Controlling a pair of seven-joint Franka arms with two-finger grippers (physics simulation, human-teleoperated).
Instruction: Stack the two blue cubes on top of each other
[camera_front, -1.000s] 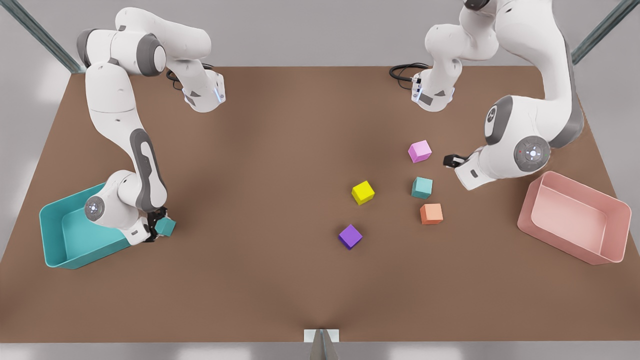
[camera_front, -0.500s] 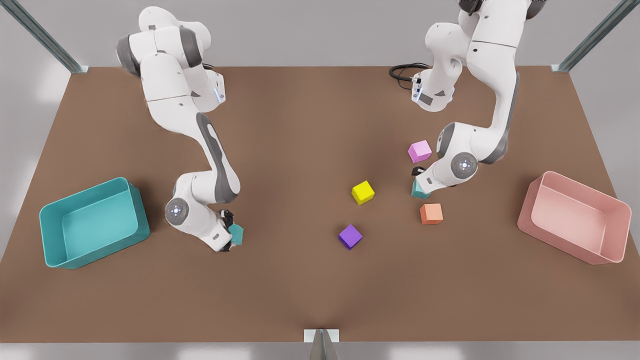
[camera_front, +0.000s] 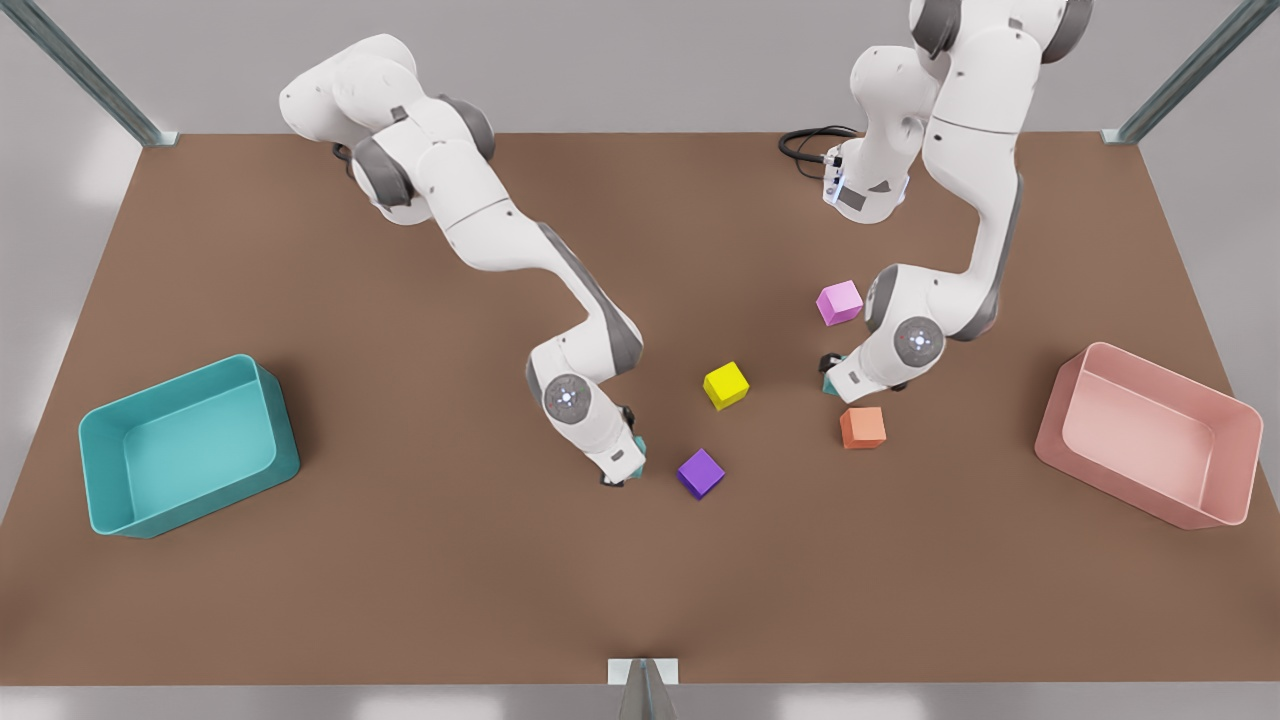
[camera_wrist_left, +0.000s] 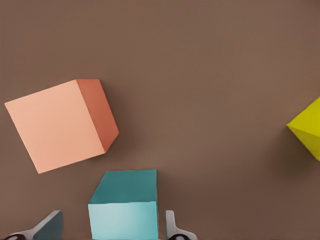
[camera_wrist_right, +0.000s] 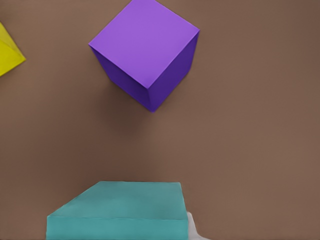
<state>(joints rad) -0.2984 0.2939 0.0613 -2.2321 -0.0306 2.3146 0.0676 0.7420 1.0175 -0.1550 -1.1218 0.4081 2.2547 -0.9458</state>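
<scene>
The right gripper (camera_front: 627, 465) clamps one blue cube (camera_wrist_right: 117, 210) just beside the purple cube (camera_front: 700, 472), which sits at its 3 o'clock in the front view. The left gripper (camera_front: 830, 376) has its fingers spread around the other blue cube (camera_wrist_left: 124, 205) on the table (camera_front: 500, 560) — orange cube (camera_front: 862, 427) at 5 o'clock, pink cube (camera_front: 839, 302) at 12, yellow cube (camera_front: 726, 385) at 9. No writing is legible.

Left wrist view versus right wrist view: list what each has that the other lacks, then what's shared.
Left wrist: orange cube, plus the left end effector open around the resting blue cube. Right wrist: purple cube, and the held blue cube in the right end effector. Shared: yellow cube, brown table.
</scene>
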